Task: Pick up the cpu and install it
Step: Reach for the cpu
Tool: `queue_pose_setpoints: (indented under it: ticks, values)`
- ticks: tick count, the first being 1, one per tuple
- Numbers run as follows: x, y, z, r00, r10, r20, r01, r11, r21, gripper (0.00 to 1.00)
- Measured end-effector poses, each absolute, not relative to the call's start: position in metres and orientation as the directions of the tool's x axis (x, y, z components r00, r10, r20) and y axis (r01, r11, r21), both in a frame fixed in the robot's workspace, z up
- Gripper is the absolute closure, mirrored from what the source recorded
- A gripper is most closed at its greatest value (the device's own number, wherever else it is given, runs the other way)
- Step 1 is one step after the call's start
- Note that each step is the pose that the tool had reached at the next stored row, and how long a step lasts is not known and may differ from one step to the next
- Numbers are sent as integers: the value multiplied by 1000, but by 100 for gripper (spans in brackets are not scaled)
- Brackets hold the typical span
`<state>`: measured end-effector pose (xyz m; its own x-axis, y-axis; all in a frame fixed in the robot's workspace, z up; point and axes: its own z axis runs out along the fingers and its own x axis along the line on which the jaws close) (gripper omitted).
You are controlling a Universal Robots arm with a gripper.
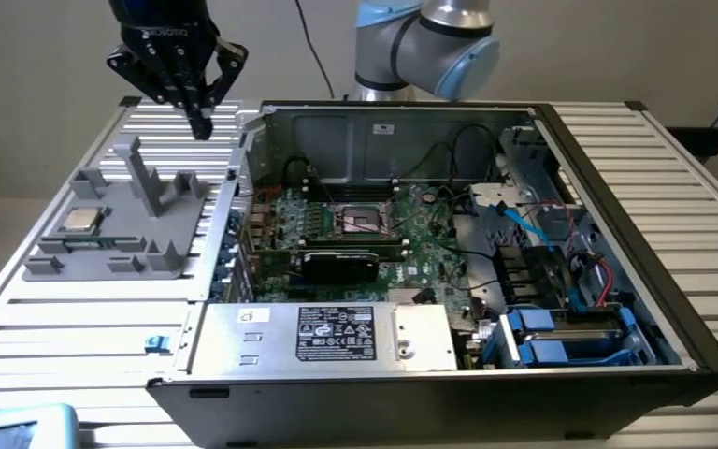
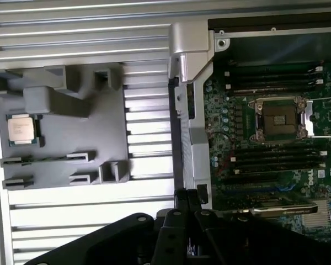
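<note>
- cpu (image 1: 81, 219): lies flat in a grey holder (image 1: 116, 254), below the gripper (image 1: 201, 126) and to the exterior view's left of it, well apart.
- Gripper: fingers (image 1: 195, 112) pressed together, holding nothing, hanging above the holder's far edge.
- Computer case (image 1: 665, 290): open, to the exterior view's right of the gripper; its dark, metal-framed socket (image 1: 362, 221) lies lower than the fingertips.

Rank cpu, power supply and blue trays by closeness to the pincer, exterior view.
From the pincer:
1. cpu, on the grey holder, exterior view's left.
2. power supply, case's near edge.
3. blue trays, exterior view's lower right.
</note>
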<state>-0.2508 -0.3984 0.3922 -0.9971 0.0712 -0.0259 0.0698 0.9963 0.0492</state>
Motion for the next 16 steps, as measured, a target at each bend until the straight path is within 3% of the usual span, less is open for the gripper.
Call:
queue_pose_setpoints:
  ticks: [16]
  values:
    - [-323, -398, 391, -997, 71, -26, 69, 996, 49, 89]
